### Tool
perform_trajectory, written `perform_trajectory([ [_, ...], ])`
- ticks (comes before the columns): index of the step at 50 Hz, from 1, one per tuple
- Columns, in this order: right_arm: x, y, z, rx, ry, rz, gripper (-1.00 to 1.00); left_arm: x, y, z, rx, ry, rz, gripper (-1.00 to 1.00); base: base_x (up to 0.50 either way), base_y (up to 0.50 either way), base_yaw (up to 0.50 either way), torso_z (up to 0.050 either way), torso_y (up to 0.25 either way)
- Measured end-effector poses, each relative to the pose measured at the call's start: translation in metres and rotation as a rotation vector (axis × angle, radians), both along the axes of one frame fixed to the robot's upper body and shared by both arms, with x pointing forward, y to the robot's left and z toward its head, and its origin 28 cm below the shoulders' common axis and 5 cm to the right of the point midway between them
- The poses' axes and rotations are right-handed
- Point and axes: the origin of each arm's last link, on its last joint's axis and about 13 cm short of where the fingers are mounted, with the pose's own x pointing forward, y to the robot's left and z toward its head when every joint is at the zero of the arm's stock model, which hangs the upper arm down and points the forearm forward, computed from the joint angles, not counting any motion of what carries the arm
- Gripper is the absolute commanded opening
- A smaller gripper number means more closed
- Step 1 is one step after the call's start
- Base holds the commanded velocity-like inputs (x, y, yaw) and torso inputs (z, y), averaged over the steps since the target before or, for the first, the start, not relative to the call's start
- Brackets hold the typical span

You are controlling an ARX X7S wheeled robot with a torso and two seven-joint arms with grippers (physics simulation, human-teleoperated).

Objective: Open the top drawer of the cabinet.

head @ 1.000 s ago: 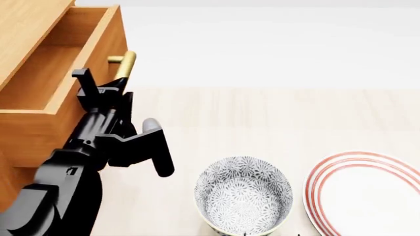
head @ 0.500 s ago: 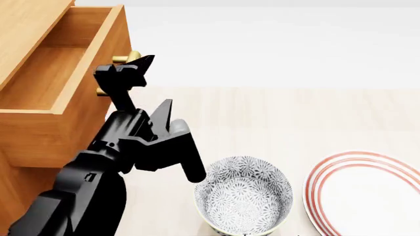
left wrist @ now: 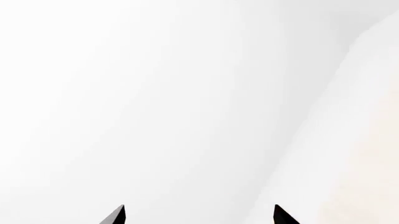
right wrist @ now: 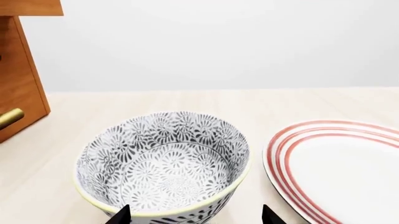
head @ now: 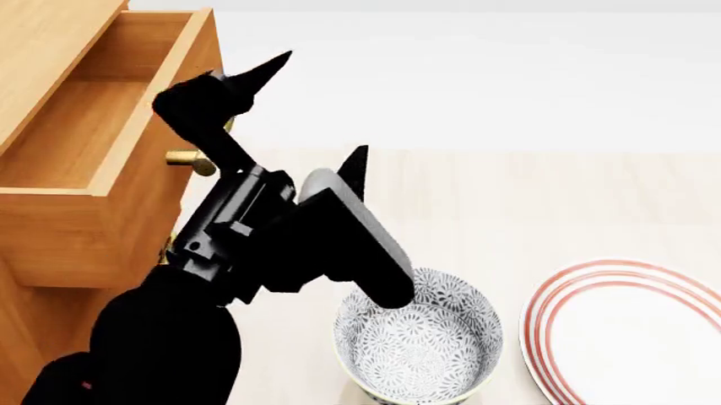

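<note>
The top drawer (head: 101,126) stands pulled out from the cabinet (head: 29,304) at the left of the head view, its lighter wood box open to the camera and its front panel facing the table. The brass bar handle (head: 194,160) shows partly beside the black arm. The left gripper (head: 319,114) is raised clear of the handle, fingers spread wide and pointing up and away, with nothing between them. In the left wrist view only two dark fingertips (left wrist: 115,217) appear against a blank white backdrop.

On the pale wooden table (head: 541,202) sit a patterned bowl (head: 420,342) — grey-white floral motif, yellowish rim — and, just beside it to the right, a white plate with red rings (head: 626,333); the two are close but apart. The left arm's wrist overlaps the bowl's rim in the head view.

The right gripper (right wrist: 194,217) is seen only from its own wrist camera, fingertips set wide at the near side of the bowl, holding nothing.
</note>
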Motion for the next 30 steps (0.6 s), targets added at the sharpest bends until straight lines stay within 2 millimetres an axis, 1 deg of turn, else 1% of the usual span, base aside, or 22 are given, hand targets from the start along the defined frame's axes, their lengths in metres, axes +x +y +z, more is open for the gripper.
perform_trajectory([
  [9, 0.0, 0.0, 0.0, -0.002, 0.003, -0.001, 1.0, -0.01, 0.005, 0.029, -0.215, 0.005, 0.027, 1.0, 0.0, 0.0, 0.0, 0.0, 0.0],
  [15, 0.0, 0.0, 0.0, -0.003, 0.004, -0.003, 1.0, -0.018, 0.009, 0.044, -0.338, 0.039, 0.022, 1.0, 0.0, 0.0, 0.0, 0.0, 0.0],
  [20, 0.001, 0.0, 0.0, -0.004, 0.004, -0.006, 1.0, -0.023, 0.012, 0.051, -0.407, 0.064, 0.016, 1.0, 0.0, 0.0, 0.0, 0.0, 0.0],
  [30, 0.001, 0.0, 0.0, -0.006, 0.006, -0.01, 1.0, -0.027, 0.016, 0.058, -0.503, 0.149, -0.002, 1.0, 0.0, 0.0, 0.0, 0.0, 0.0],
])
